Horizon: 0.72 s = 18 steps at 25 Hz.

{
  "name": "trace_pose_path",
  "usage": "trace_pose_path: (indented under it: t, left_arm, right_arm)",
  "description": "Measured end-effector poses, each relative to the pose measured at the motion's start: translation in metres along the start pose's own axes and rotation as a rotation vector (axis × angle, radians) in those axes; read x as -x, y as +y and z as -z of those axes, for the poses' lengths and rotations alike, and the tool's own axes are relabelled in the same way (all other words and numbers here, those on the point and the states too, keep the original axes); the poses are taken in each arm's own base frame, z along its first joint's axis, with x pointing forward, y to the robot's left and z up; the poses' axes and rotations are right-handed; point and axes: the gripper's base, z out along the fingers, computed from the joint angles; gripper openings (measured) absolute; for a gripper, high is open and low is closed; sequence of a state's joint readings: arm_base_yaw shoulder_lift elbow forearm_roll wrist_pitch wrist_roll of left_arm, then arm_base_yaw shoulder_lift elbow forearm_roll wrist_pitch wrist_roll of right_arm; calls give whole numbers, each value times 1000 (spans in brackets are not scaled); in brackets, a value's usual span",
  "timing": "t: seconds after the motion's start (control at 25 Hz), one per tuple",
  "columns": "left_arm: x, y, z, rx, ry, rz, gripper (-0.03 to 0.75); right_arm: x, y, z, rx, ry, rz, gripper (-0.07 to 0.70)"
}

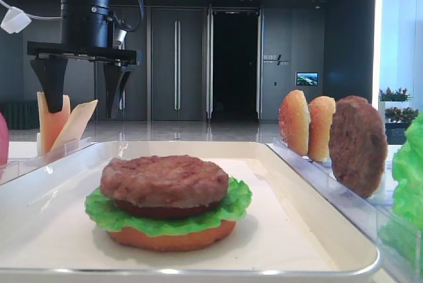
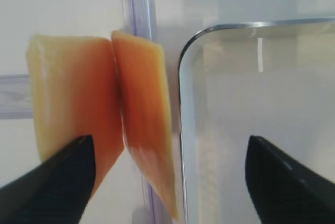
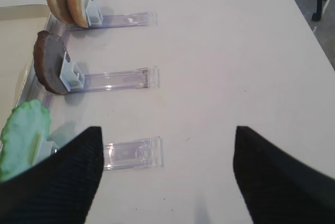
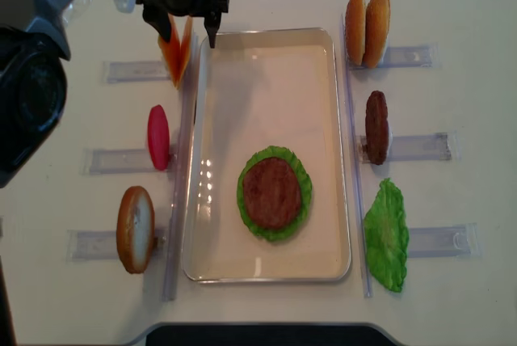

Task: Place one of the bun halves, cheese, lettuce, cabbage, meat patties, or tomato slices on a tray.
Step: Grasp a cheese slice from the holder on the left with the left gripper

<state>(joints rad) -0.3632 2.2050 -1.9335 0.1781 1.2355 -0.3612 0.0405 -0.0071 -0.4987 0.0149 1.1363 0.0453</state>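
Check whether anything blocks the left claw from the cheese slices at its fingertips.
Nothing visible does. The open left claw has its fingertips down level with the two cheese slices standing in their rack. The tray rim sits just beside them, under one fingertip.

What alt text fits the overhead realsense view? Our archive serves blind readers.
A white tray holds a patty on lettuce. The left claw is open at two cheese slices racked beside the tray's far left corner.

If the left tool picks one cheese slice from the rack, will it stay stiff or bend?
The cheese slices stand on edge and lean apart without sagging, so probably fairly stiff. They look thin and likely light. Their smooth faces may slip between the fingers.
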Motion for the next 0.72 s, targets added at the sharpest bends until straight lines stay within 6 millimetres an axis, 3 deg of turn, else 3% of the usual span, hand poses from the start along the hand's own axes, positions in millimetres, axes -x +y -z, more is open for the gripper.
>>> trace_pose_path:
  t: [0.24,0.32,0.4,0.64,0.72]
  left_arm:
    - [0,-2,-11,5,15,-5,690]
    - [1,-2,-11,6,12,-6,650]
    - [1,-1,-11,15,8,-10,544]
    - [2,1,-11,40,-2,-20,102]
    - [2,2,-11,50,-4,-33,41]
  right_arm:
    - [0,0,0,0,0,0,523]
    - [0,0,0,0,0,0,523]
    - [0,0,0,0,0,0,523]
    - [0,0,0,0,0,0,523]
    - [0,0,0,0,0,0,523]
